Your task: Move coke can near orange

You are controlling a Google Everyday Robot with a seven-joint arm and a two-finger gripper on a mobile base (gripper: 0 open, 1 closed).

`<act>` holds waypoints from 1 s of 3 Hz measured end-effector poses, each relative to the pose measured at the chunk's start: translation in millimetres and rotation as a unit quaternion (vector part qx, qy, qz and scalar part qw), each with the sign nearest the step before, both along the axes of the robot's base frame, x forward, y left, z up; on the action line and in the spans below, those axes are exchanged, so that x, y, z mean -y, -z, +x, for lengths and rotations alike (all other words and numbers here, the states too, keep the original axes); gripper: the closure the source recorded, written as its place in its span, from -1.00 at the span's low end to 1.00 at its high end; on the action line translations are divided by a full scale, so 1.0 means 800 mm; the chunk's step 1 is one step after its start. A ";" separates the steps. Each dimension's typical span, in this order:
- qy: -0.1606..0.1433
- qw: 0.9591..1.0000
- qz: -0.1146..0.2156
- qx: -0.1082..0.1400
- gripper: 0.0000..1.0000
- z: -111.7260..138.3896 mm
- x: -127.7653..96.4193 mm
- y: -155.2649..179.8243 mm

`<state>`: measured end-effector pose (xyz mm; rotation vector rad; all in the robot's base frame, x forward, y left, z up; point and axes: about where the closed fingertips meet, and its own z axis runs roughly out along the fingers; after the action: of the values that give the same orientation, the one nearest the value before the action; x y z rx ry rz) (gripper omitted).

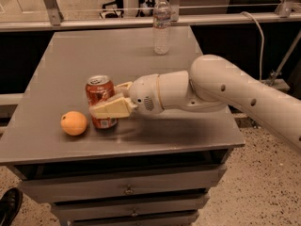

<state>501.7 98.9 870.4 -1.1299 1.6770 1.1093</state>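
Grey metal cabinet top under warm light, drawers underneath, speckled floor all round, and a clear water bottle standing alone at the far edge. The action is at the front left: the coke can is upright, just beside the orange, with a narrow gap between them, not touching.

The gripper reaches in from the right on that big pale arm, and it's opening around the coke can. One finger lies across the front of the can's middle, the other peeks out behind it. Whether the base sits on the top or just above it, I can't tell from here.

How will it handle? It's a thin-walled metal can, so light if empty and a fair bit heavier if full, and I can't say which. The painted side looks smooth, so I'd expect it to be slippery, and a hard squeeze could dent it. Mid-height across the round body is the sensible hold, and that's where the fingers sit; a grip up at the rim would invite tipping. The orange is round and free to roll, so any release wants to be straight, with no sideways brush.
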 end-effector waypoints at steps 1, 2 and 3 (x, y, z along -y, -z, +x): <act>-0.013 1.000 0.001 0.004 -0.41 -0.010 0.002 0.002; -0.023 1.000 -0.001 0.012 -1.00 -0.017 0.001 0.007; -0.029 0.999 0.003 0.017 -1.00 -0.017 -0.004 0.005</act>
<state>488.2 101.9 866.1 -1.1927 1.6232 1.1251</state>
